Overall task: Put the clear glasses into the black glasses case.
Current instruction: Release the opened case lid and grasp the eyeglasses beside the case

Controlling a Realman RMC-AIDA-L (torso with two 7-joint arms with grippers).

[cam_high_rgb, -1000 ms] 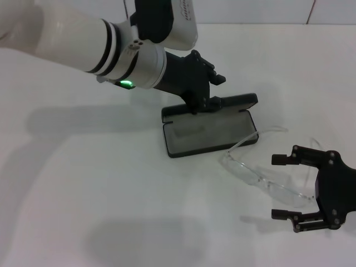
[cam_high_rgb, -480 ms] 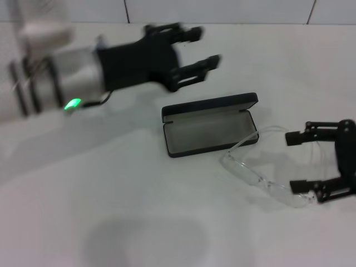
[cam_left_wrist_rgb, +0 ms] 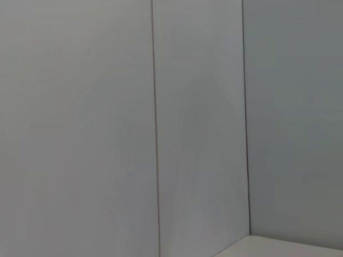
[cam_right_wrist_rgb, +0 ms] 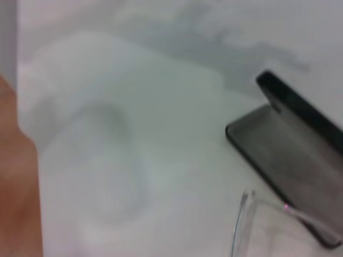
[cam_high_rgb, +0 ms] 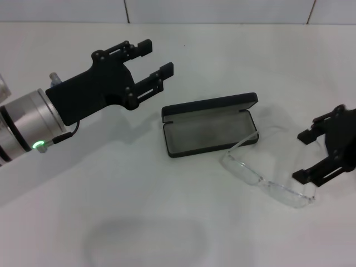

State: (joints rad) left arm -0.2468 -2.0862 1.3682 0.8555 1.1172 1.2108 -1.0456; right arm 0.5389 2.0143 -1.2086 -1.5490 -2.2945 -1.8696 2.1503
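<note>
Two grippers flank a job barely begun: the black glasses case (cam_high_rgb: 209, 125) lies open on the white table (cam_high_rgb: 139, 211), lid propped up behind its empty grey-lined tray, while the clear glasses (cam_high_rgb: 267, 175) rest on the tabletop just in front and to the right of it, one arm appearing to touch the case's right front corner. The right gripper (cam_high_rgb: 322, 150), fingers spread wide and empty, hovers well above the outer end of the glasses, not touching them. The left gripper (cam_high_rgb: 153, 64), fingers parted and holding nothing, hovers to the left of and behind the case, apart from it. Picking up and placing the glasses remain undone. Open table surrounds the case on its left and front; the raised lid walls off the rear approach.
</note>
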